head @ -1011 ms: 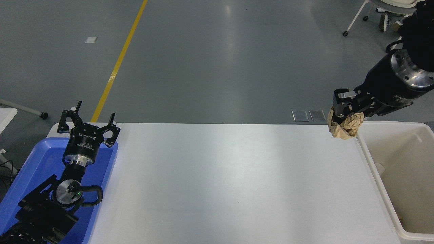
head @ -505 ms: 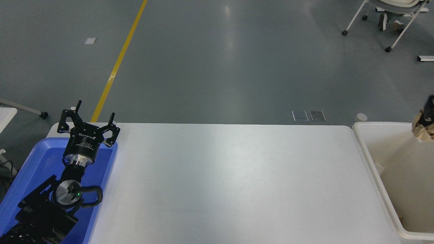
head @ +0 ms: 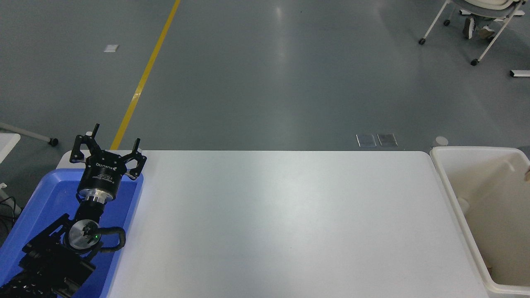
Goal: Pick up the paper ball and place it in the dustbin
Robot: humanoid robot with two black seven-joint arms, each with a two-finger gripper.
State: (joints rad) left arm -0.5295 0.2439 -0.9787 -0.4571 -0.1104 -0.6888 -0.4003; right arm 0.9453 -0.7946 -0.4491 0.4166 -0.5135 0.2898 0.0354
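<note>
The cream-white dustbin (head: 449,188) stands at the table's right end, its inside showing a small whitish thing by the left wall. A thin tan sliver at the picture's right edge over the bin (head: 528,176) may be the paper ball; too little shows to be sure. My right arm and its gripper are out of view past the right edge. My left gripper (head: 107,144) is open and empty, parked at the lower left over the far end of the blue tray.
A shallow blue tray (head: 37,207) lies at the table's left end under my left arm. The white table (head: 281,223) spans the middle. A small white round thing (head: 441,142) sits just beyond the bin's far corner. Chair legs (head: 476,45) stand on the floor at top right.
My right gripper carried the paper ball from the table's far right corner rightward over the dustbin, then left the picture; now only a tan sliver shows at the right edge.
</note>
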